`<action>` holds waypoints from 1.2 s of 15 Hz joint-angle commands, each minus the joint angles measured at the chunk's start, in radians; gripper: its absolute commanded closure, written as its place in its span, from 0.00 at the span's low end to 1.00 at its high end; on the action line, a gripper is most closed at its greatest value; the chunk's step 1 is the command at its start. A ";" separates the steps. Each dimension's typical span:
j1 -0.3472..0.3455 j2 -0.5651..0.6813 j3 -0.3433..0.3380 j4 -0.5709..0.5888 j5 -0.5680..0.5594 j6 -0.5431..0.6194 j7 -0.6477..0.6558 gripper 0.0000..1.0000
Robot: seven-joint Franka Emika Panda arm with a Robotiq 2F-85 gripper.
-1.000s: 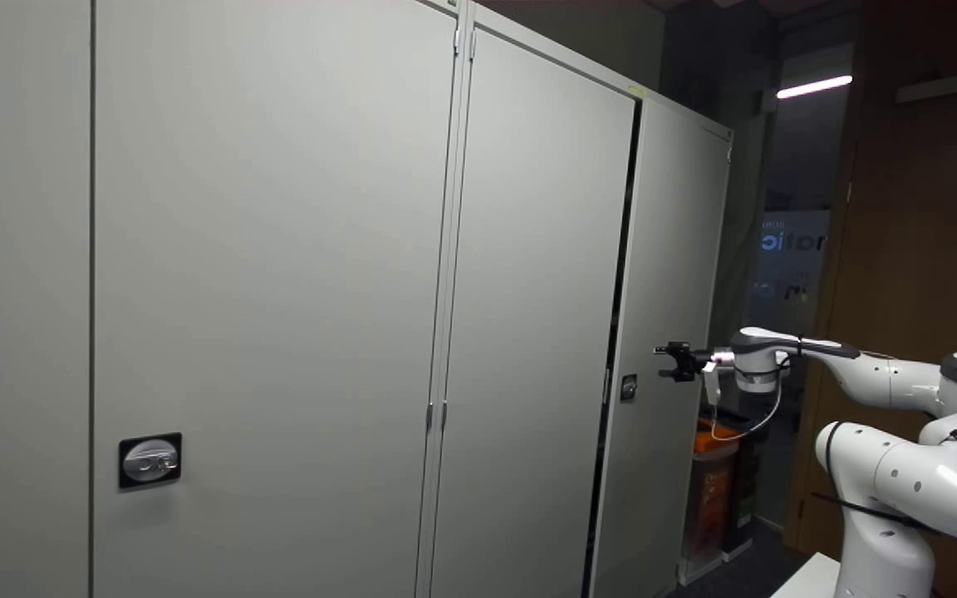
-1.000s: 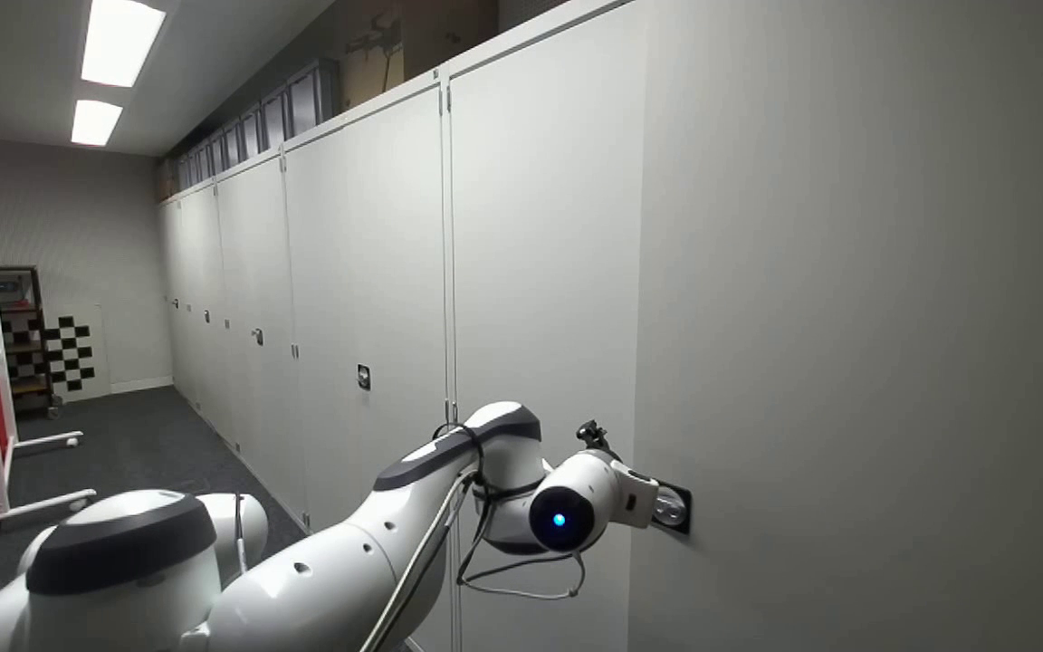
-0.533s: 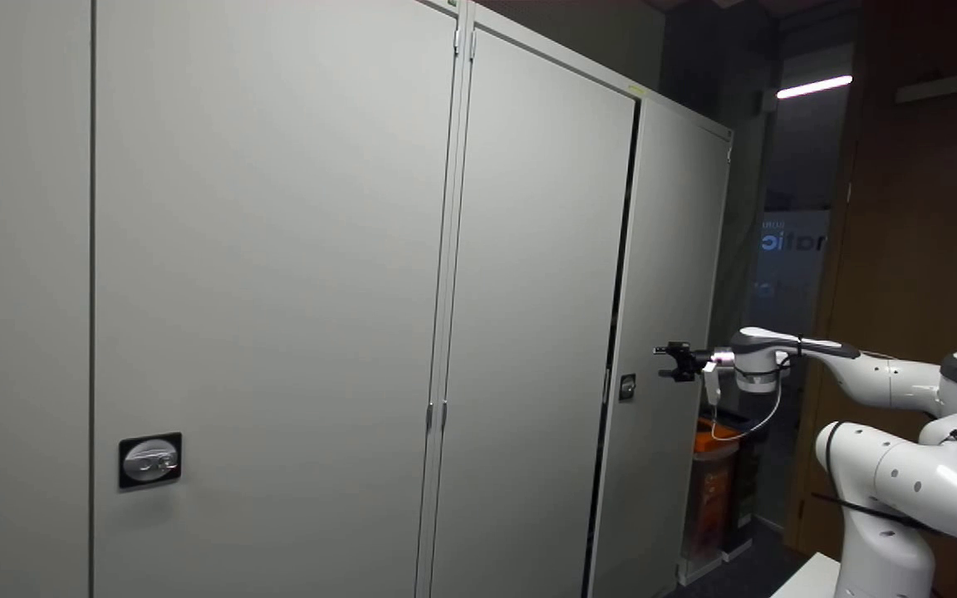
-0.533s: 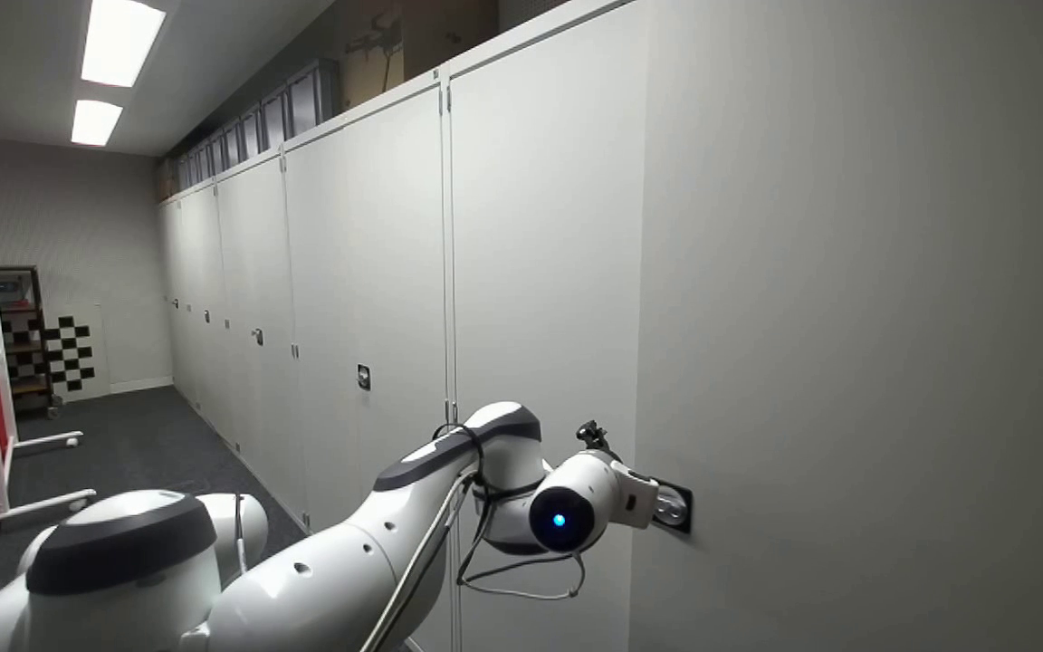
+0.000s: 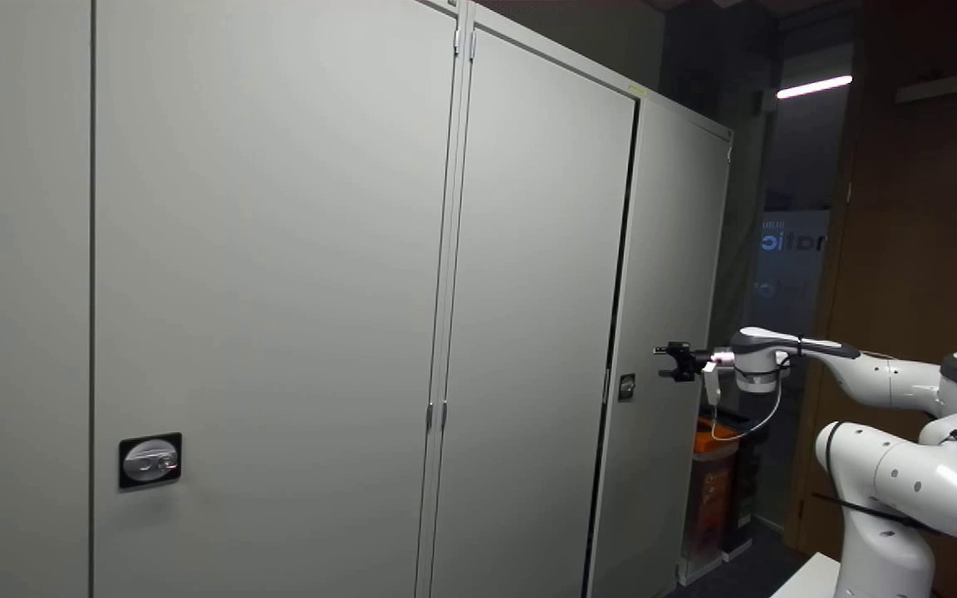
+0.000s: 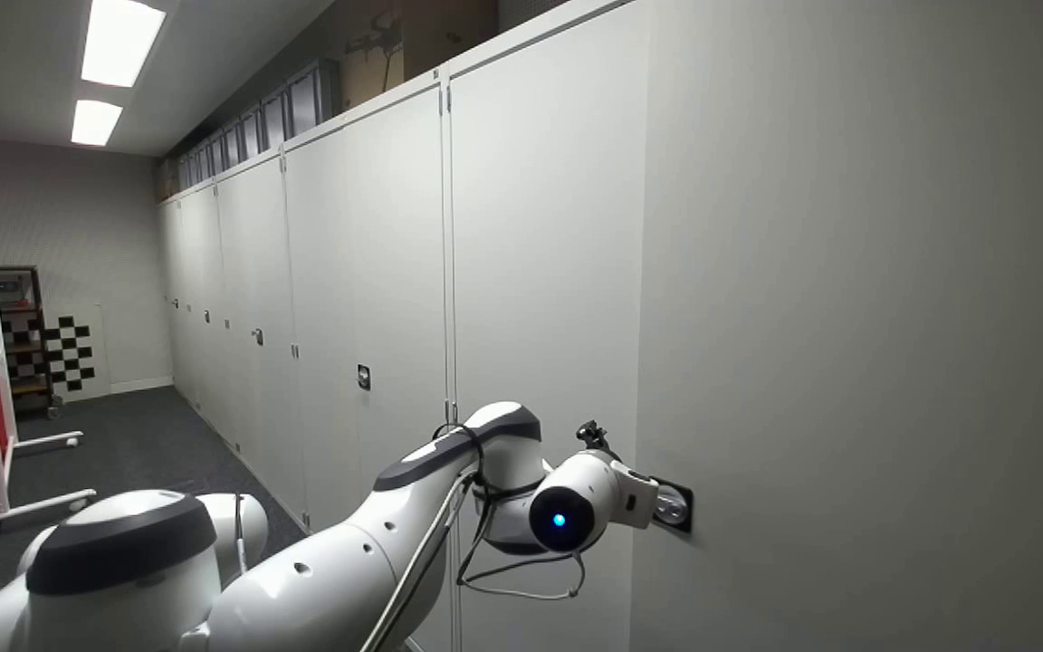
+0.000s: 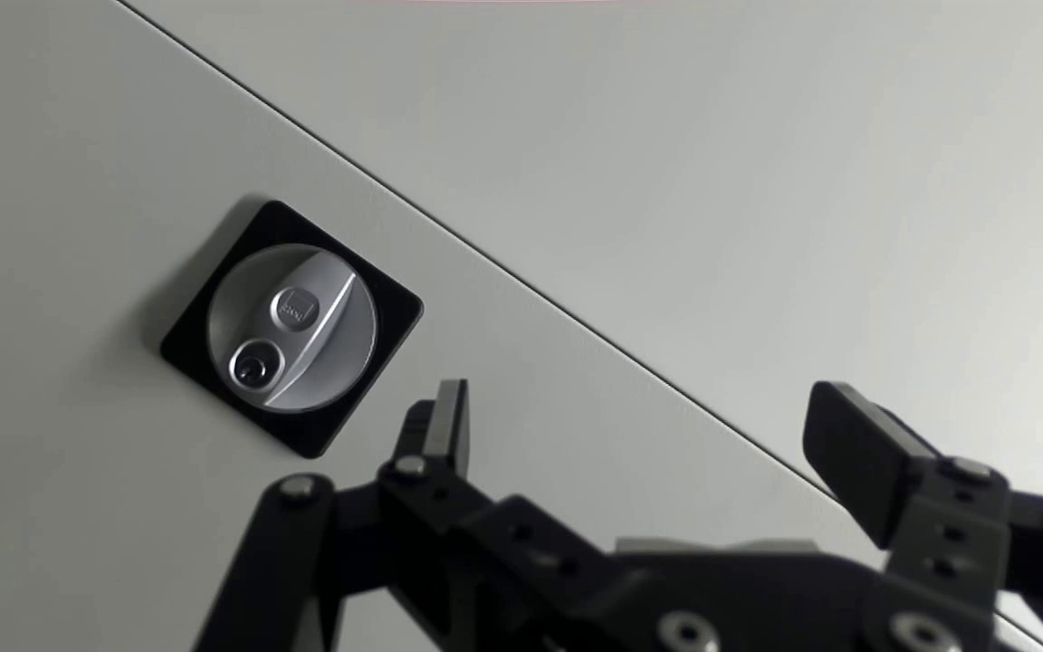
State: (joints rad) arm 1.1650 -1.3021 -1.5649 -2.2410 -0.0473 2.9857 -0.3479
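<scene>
1. The gripper (image 7: pixel 644 426) faces the door (image 7: pixel 60 507) with its jaws well apart and nothing between them. No touch shows, so it seems to hang just off the panel.

2. The handle (image 7: pixel 295 328), a round metal knob on a black plate (image 7: pixel 390 303), lies outside the jaws: near, up and left of the closer finger (image 7: pixel 445 424) in the wrist view. Its raised bar (image 7: pixel 327 276) is presumably there to give something to grasp and twist.

3. The handle sits beside the seam (image 7: pixel 521 281), most likely so that its latch can reach the neighbouring door (image 7: pixel 847 181). The seam slants across beyond the space between the jaws, then passes behind the farther finger.

4. Behind the jaws, under the wrist (image 6: pixel 587 480), a cable (image 6: pixel 531 595) hangs in a slack loop, perhaps to let the wrist turn without tugging.

5. Only the wrist view shows the keyhole (image 7: pixel 255 368) clearly and the full space between the jaws; in an exterior view the white block (image 6: pixel 635 503) on the wrist hides part of the handle.

6. An exterior view shows the jaws from the side, with a dark strip (image 5: pixel 601 465) along the door edge that hints at a door slightly ajar; the wrist view gives just a thin line. Below and beyond the jaws, a bin (image 5: pixel 707 507) appears in an exterior view alone.
</scene>
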 commanded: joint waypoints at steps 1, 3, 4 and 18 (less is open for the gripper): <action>0.000 -0.003 0.000 0.001 -0.010 -0.002 0.008 0.00; 0.000 -0.003 0.000 0.001 -0.010 -0.002 0.008 0.00; 0.000 -0.003 0.000 0.001 -0.010 -0.002 0.008 0.00; 0.014 -0.006 -0.024 -0.009 0.002 0.058 0.028 0.00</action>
State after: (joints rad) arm 1.1654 -1.3050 -1.5817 -2.2410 -0.0471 2.9881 -0.3463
